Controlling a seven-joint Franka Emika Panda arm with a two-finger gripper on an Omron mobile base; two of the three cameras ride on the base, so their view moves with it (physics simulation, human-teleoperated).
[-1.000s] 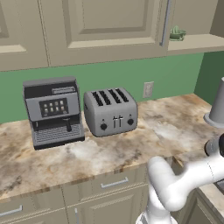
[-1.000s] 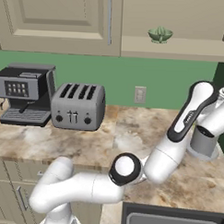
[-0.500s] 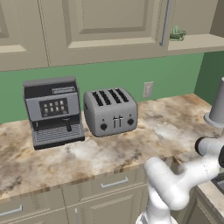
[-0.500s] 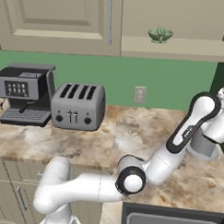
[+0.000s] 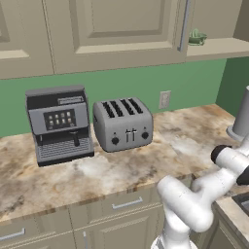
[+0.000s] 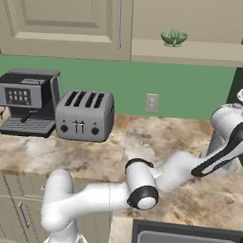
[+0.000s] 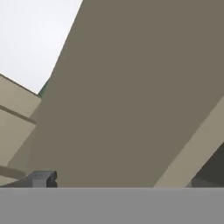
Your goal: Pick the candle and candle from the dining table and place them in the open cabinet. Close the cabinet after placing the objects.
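Cabinet (image 6: 63, 21): beige wall unit above the counter, door flat shut, grey bar handle (image 6: 118, 21).
Counter (image 5: 97, 170): marble; coffee machine (image 5: 59, 124) left of toaster (image 5: 122, 123).
Green bowl (image 6: 173, 37): on open shelf.
Gripper (image 7: 118, 181): fingers spread wide, probably facing a beige panel.

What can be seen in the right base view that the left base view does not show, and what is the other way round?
Shown in the right base view but not the left: a sink at the bottom edge.

Shown in the left base view but not the right: a drawer front with a metal handle under the counter.

Both share: the coffee machine, the toaster, the wall outlet, the marble counter, the green bowl on the open shelf, the wall cabinet's bar handle.
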